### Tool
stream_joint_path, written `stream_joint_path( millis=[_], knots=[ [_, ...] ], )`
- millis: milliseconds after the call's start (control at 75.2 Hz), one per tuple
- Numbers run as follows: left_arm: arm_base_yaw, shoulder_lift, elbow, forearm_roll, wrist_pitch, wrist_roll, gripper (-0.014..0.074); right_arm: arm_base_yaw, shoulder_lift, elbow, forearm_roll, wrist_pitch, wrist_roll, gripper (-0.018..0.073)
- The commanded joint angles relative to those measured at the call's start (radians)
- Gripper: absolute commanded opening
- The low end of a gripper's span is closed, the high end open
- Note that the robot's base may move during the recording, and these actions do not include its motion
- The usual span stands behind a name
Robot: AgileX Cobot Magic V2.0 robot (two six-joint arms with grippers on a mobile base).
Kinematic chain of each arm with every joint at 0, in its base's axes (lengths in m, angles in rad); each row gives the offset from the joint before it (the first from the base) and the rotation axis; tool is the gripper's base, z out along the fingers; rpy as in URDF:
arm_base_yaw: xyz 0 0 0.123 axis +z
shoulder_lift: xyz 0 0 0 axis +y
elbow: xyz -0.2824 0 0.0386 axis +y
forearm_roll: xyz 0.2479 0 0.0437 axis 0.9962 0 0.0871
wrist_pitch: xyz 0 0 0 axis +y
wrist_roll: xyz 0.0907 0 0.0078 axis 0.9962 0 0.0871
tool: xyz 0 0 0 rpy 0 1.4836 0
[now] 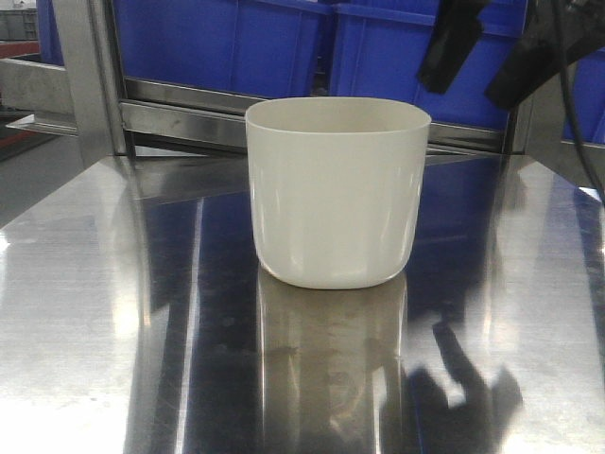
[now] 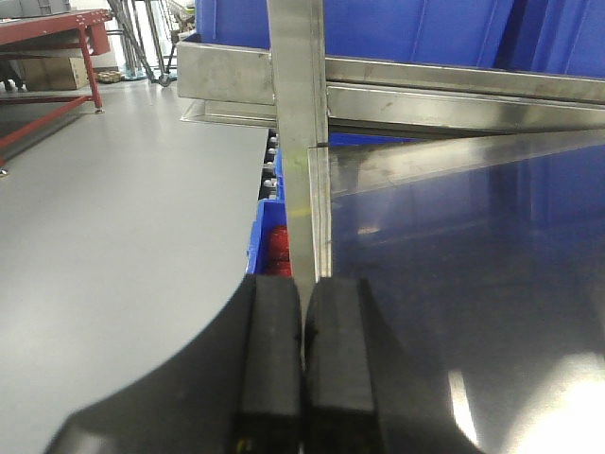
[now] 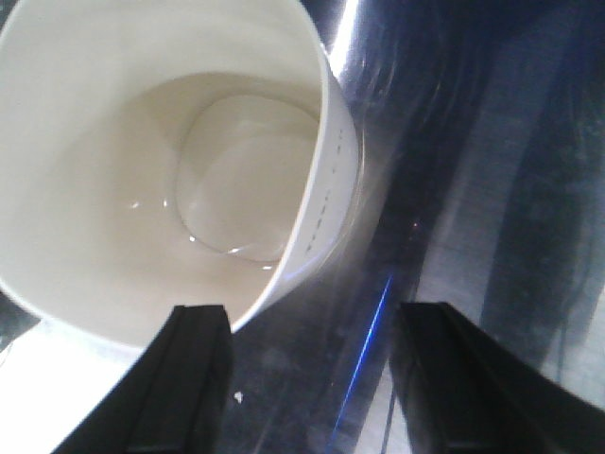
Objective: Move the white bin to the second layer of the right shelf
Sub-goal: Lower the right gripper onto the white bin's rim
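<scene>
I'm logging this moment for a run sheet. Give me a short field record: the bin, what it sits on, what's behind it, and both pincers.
bin: white bin, upright, empty
support: shiny steel top
behind: blue crates on a steel rack
left pincer: shut, holding nothing, near the top's left edge
right pincer: open, above the bin's rim, not gripping
task state: bin not yet lifted

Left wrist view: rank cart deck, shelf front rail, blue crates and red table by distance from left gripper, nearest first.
1. Cart deck: beside the left gripper, right side.
2. Shelf front rail: ahead, across the top.
3. Blue crates: just behind the rail.
4. Red table: far back, upper left.
</scene>
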Motion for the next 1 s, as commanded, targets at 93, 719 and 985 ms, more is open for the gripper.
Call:
stream_joint_path(
  millis=[93,719,985],
  knots=[
    [-0.006,-0.014,0.037,0.000,-0.087,-0.005,0.0085,0.003,0.011,-0.069,0.020,-0.062,-0.009,0.0489],
    [-0.006,-0.014,0.037,0.000,-0.087,-0.005,0.0085,0.003,0.208,-0.237,-0.025,-0.003,-0.009,0.0489],
    [-0.006,-0.014,0.037,0.000,-0.087,-0.005,0.0085,0.003,0.257,-0.237,-0.025,-0.004,-0.006,0.0489]
  ],
)
